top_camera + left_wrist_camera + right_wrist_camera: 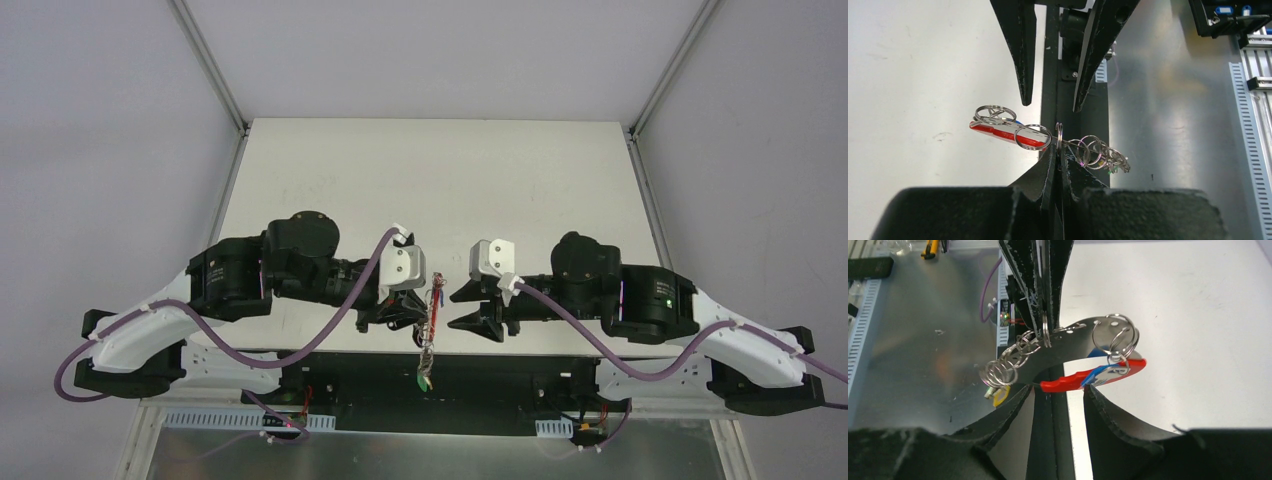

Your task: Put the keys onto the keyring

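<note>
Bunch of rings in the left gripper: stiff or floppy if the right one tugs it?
Probably stiff: the rings are threaded along a rigid curved metal plate hanging from the left gripper. Likely swings if nudged, since it hangs free with a green key at its end.

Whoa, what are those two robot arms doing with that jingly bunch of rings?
The left gripper is pinched shut on one ring of the keyring and holds the whole bunch in the air. The keyring's red end pokes out on one side. A row of small rings with the keys sits along the other. The right gripper is open and faces the bunch without touching it.
</note>
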Action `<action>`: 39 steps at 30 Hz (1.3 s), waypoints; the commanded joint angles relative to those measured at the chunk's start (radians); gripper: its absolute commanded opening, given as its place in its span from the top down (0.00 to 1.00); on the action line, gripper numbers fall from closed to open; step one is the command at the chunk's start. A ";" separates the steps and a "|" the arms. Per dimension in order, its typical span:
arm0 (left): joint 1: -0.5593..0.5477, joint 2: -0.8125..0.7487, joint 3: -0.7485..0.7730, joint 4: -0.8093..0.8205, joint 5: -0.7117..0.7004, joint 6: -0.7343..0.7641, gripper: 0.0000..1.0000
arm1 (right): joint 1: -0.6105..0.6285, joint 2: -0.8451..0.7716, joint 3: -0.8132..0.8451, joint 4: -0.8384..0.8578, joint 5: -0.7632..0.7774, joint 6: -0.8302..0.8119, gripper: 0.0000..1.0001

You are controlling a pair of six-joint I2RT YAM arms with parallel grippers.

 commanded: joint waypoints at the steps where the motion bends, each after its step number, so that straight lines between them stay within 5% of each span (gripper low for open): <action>1: 0.001 0.001 0.025 -0.037 0.056 -0.030 1.00 | 0.002 -0.022 0.034 -0.017 -0.066 -0.020 0.56; 19: 0.001 0.067 0.016 -0.055 0.100 -0.001 1.00 | 0.002 0.008 0.019 0.116 -0.245 -0.057 0.62; 39: 0.001 0.079 0.042 -0.055 0.123 0.000 1.00 | 0.002 0.027 -0.044 0.177 -0.196 -0.073 0.63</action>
